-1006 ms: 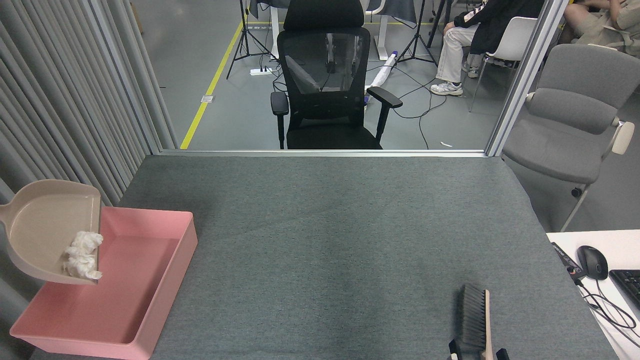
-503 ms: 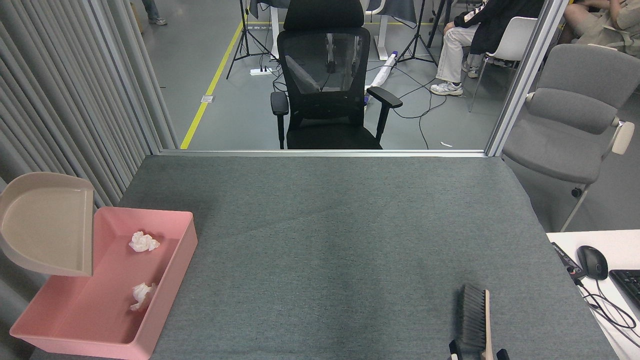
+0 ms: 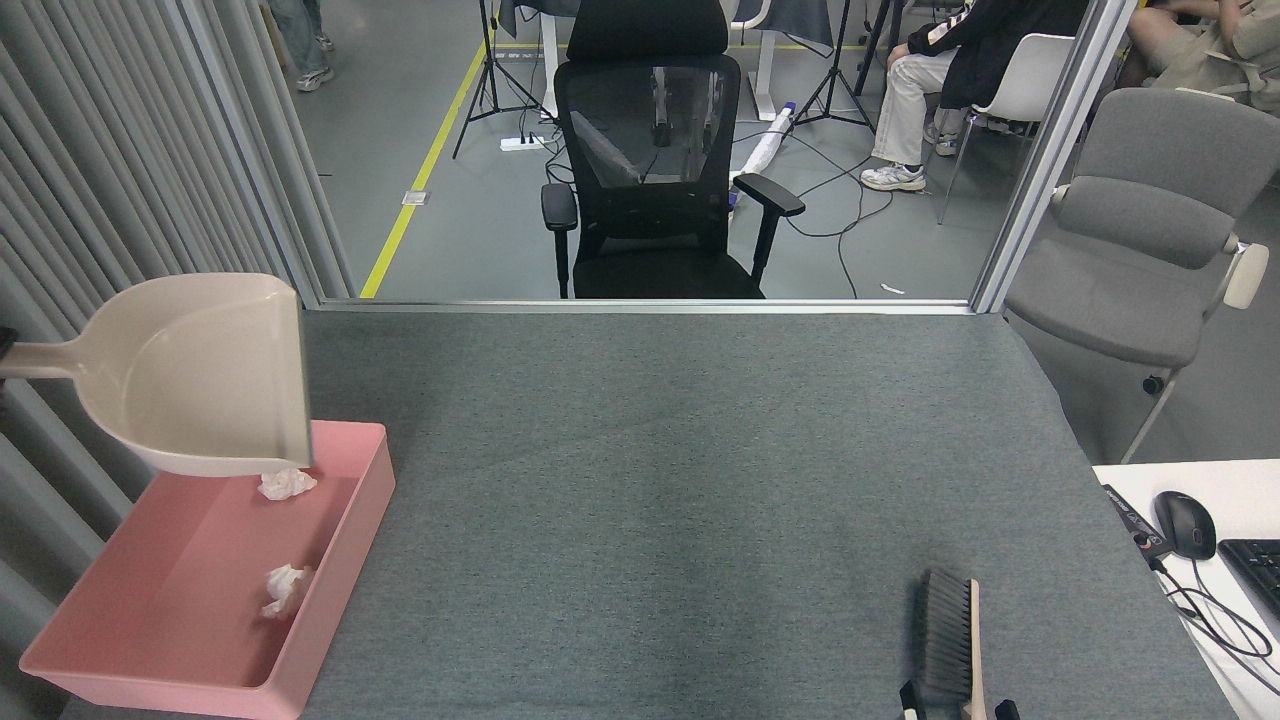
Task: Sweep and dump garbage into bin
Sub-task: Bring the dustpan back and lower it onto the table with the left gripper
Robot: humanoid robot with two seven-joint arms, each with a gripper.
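The garbage is two crumpled white tissue wads lying inside the bin (image 3: 170, 590), a shallow pink tray at the table's front left. One wad (image 3: 287, 484) is near the far wall and the other (image 3: 286, 588) is by the right wall. A beige dustpan (image 3: 200, 370) hangs empty above the bin's far end, mouth to the right. Its handle runs to the left edge, where a dark sliver of my left gripper (image 3: 4, 348) holds it. My right gripper (image 3: 957, 706) shows only as black fingertips on either side of a brush (image 3: 948, 635) handle at the bottom edge.
Grey felt covers the table (image 3: 660, 480). A black office chair (image 3: 650, 170) stands beyond the far edge, and a grey chair (image 3: 1140, 240) is at the right. A mouse (image 3: 1185, 525) and keyboard sit on a white desk at the lower right. People sit in the background.
The two wads dropped from the dustpan into the bin. The empty dustpan then rose and moved right and away from me. The brush stayed put.
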